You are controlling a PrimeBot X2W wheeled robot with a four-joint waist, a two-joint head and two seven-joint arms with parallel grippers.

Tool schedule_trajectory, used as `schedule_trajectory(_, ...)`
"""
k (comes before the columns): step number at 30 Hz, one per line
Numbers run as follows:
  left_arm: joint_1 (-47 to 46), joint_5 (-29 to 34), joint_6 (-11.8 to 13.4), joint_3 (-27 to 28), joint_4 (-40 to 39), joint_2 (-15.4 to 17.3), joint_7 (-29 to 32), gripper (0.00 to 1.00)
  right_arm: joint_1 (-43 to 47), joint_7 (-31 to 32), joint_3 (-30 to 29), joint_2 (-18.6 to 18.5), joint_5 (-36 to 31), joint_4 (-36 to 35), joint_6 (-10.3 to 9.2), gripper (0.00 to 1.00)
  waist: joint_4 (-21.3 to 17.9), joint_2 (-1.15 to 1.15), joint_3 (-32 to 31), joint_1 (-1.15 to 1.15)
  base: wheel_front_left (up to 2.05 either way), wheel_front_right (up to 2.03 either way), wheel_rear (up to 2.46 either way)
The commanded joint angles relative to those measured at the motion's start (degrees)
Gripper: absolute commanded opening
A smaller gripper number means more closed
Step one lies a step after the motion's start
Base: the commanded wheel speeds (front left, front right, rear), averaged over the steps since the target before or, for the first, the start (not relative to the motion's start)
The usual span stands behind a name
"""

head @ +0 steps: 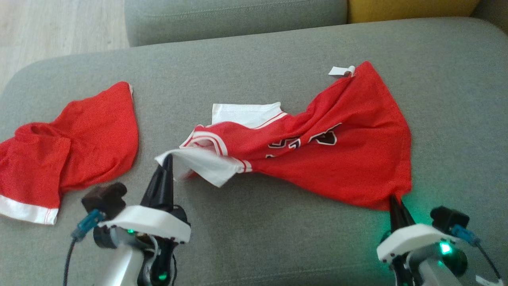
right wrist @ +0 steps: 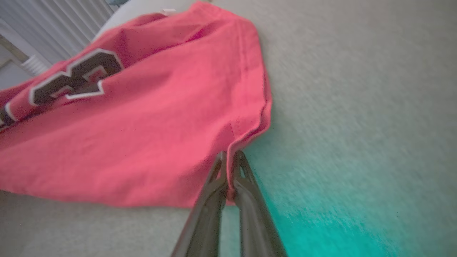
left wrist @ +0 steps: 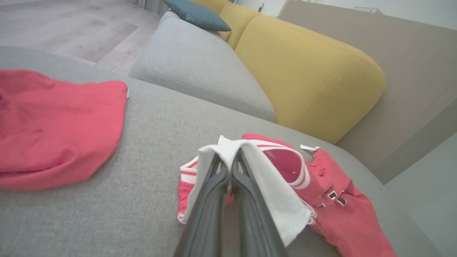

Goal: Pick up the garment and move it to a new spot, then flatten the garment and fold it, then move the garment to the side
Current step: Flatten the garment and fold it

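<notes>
A red jersey [head: 329, 159] lies crumpled on a grey sofa seat [head: 278, 242]. The left gripper [head: 168, 159] pinches its white sleeve; the right gripper [head: 393, 200] pinches its red hem corner. A second red garment [head: 79, 143] lies well apart to the left. A yellow cushion [left wrist: 307, 71] and pale wood floor [head: 59, 24] lie beyond.

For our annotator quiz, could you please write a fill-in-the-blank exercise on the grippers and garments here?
1. The left gripper is shut on the jersey's ____ flap.
2. The right gripper pinches a ____ corner of the jersey.
3. In the head view, the other red garment lies to the jersey's ____.
Missing words: white; red; left.
</notes>
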Motion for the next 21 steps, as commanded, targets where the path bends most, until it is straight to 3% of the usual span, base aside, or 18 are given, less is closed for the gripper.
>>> schedule_trajectory(1,-3.5,-0.2,0.3,2.8,-2.7,0.7,-0.8,0.0,-2.6,-0.8,2.2,-0.1,0.4,-2.6,0.37,0.0,-0.1,0.0,-0.3,0.0,0.0,0.0,0.0)
schedule_trajectory(9,-7.0,-1.8,0.2,6.2,-9.3,0.9,-1.4,0.0,-5.4,-0.9,4.1,-0.1,-1.8,-20.6,0.37,0.0,-1.0,0.0,-3.1,0.0,0.0,0.0,0.0)
schedule_trajectory(15,-12.5,-4.3,1.1,9.2,-16.6,1.7,0.9,0.0,-9.5,5.9,3.0,-1.4,-3.6,-35.3,0.37,0.0,-1.4,0.0,-4.8,0.0,0.0,0.0,0.0)
schedule_trajectory(21,-19.1,-5.7,2.1,10.8,-22.3,2.3,3.7,0.0,-13.8,11.7,2.1,-4.1,-4.6,-44.9,0.37,0.0,-1.3,0.0,-6.3,0.0,0.0,0.0,0.0)
